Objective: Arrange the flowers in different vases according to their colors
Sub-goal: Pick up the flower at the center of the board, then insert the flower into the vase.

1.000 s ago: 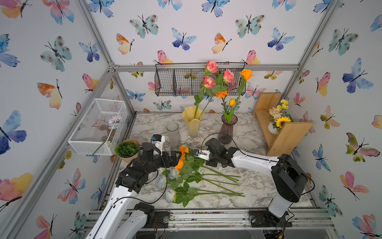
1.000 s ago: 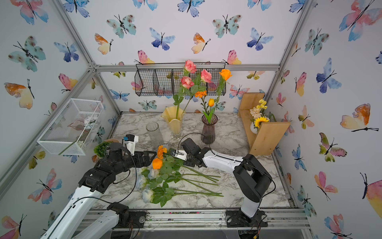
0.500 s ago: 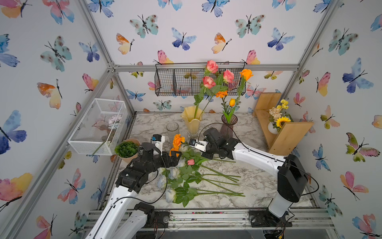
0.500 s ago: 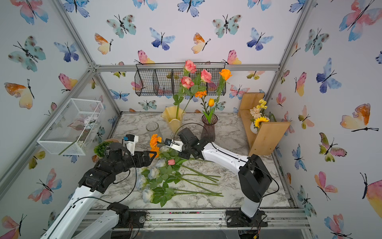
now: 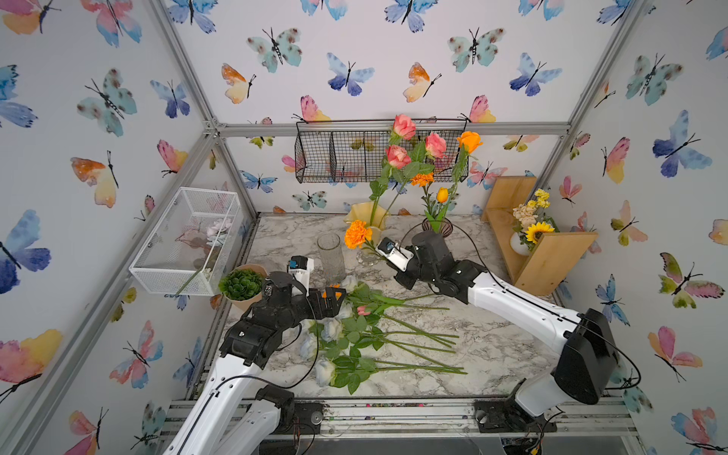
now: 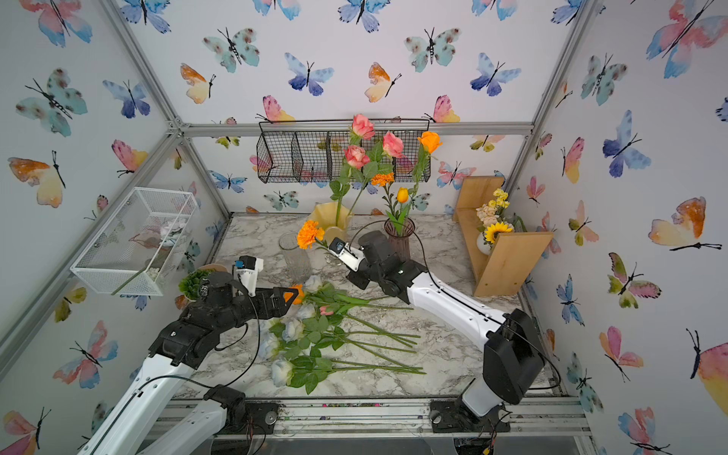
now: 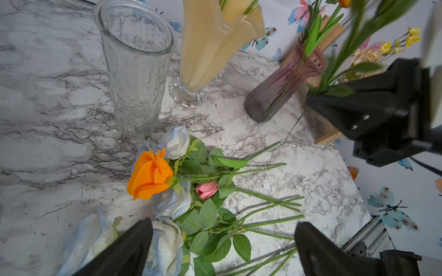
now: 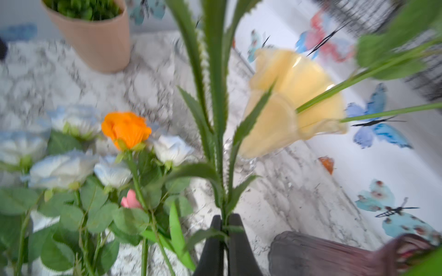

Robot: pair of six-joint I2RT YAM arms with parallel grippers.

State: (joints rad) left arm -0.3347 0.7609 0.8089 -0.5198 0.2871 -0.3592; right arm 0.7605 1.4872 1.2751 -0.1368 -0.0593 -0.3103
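Holding the orange marigold raised by its stem, the right jaws are clenching; left jaws are hovering released over the flowers

White arm links with black joints

Flowers block the table's middle, vases the back; its front right lies bare.
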